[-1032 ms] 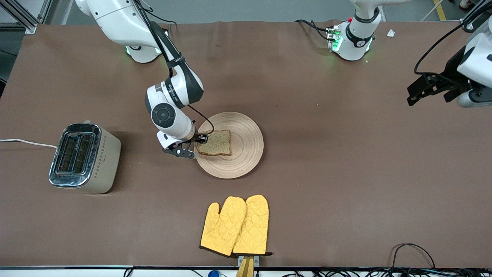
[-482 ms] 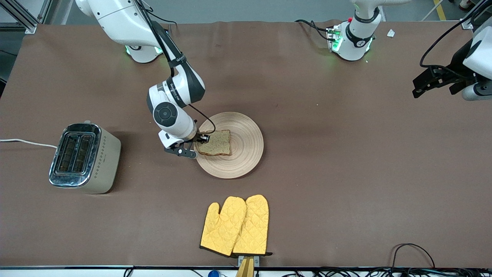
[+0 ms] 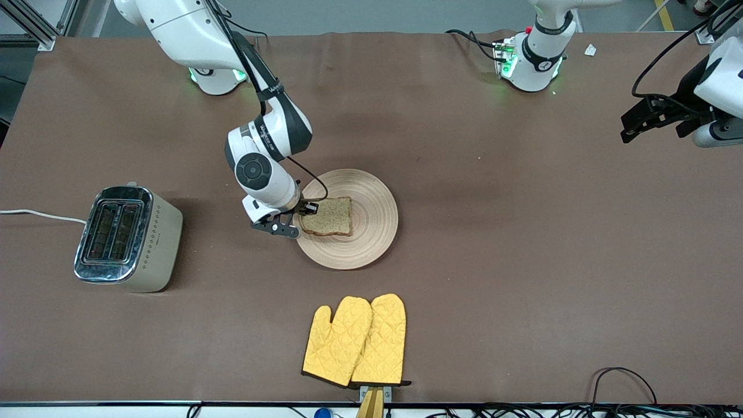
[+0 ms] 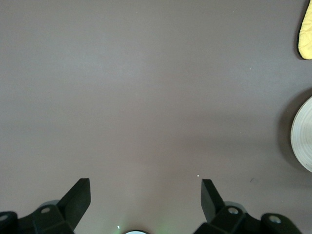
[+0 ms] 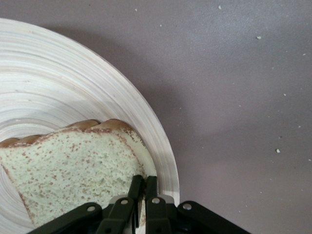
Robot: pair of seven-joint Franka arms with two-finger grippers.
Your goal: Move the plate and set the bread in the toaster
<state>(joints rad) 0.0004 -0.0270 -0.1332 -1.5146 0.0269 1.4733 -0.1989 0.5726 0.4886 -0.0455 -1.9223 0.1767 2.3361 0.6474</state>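
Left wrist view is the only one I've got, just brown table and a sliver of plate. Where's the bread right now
Observer: The bread lies on the plate, at the side toward the right arm's end of the table.
Operator: Is the right arm on it?
Observer: Yes. The right gripper is shut on the bread's edge, at the plate's rim.
Operator: Where's the toaster?
Observer: The toaster stands toward the right arm's end of the table, apart from the plate, slots facing up.
Operator: And my own arm?
Observer: The left gripper waits open, up over the left arm's end of the table.
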